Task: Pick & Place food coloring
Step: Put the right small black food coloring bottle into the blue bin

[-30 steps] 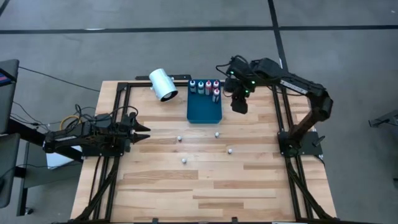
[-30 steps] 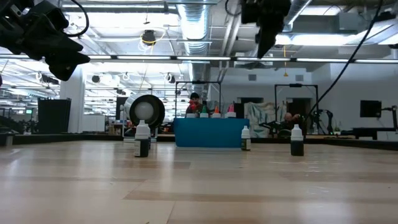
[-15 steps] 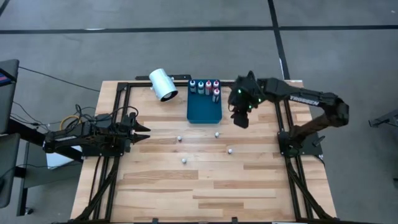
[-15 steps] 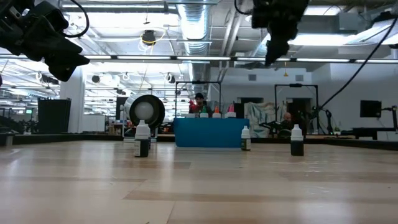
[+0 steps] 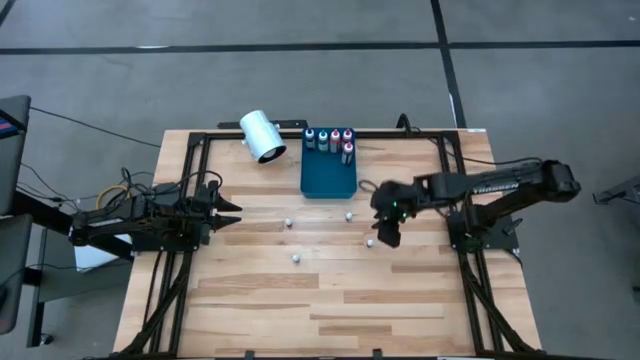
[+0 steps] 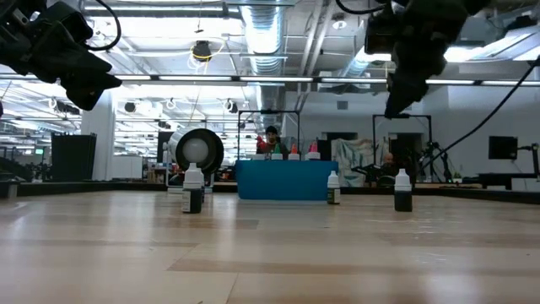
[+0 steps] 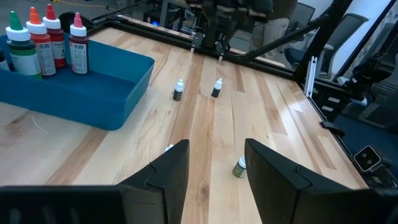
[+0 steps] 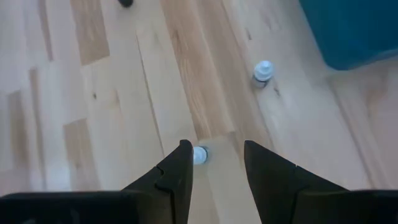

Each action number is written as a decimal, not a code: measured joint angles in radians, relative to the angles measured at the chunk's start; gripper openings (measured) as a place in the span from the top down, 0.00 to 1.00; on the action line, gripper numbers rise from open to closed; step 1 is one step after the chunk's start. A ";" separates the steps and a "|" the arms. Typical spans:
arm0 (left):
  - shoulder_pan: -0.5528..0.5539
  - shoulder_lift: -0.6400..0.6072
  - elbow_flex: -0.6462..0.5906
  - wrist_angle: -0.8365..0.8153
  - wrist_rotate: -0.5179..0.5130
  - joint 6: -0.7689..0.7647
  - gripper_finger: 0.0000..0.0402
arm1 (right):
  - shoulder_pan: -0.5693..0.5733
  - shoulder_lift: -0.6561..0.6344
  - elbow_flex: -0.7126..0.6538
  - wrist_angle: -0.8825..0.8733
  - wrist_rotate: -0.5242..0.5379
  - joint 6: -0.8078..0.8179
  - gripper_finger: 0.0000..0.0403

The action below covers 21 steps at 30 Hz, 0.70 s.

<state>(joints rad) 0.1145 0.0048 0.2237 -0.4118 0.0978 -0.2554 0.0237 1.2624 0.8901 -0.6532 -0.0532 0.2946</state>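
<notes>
Several food coloring bottles with coloured tops [image 5: 328,138] stand at the far end of the blue tray [image 5: 329,176]. Tiny white-capped food coloring bottles stand on the wood, among them one [image 5: 369,241] at the right and one [image 5: 349,215] near the tray. My right gripper [image 5: 384,238] hangs open, slanting down, above the right one [image 8: 199,154], which shows between its fingertips, well below them. In the low view this gripper [image 6: 396,108] is well above that bottle [image 6: 403,190]. My left gripper [image 5: 232,210] waits open at the table's left, pointing toward the right.
A large white cylinder [image 5: 263,136] lies on its side at the far edge, left of the tray. Two more small bottles [image 5: 288,222] [image 5: 297,258] stand mid-table. Black frame rails [image 5: 455,190] run along the table's sides. Bare wood lies toward the near edge.
My right gripper has swung from beside the tray's far right end toward the table's near edge and down, and now hangs over the small bottle at the right. The bottles and the tray have stayed in place.
</notes>
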 joint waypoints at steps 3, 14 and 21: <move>0.000 0.000 0.000 0.002 0.000 0.000 0.64 | 0.064 0.012 -0.033 0.038 0.069 0.046 0.67; 0.000 0.000 0.000 0.003 0.000 -0.011 0.64 | 0.184 0.096 -0.062 0.066 0.134 0.124 0.67; 0.000 0.000 0.000 0.002 0.000 -0.011 0.64 | 0.204 0.214 -0.062 0.067 0.134 0.125 0.66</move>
<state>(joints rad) 0.1146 0.0047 0.2237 -0.4095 0.0978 -0.2662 0.2272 1.4761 0.8286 -0.5864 0.0811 0.4194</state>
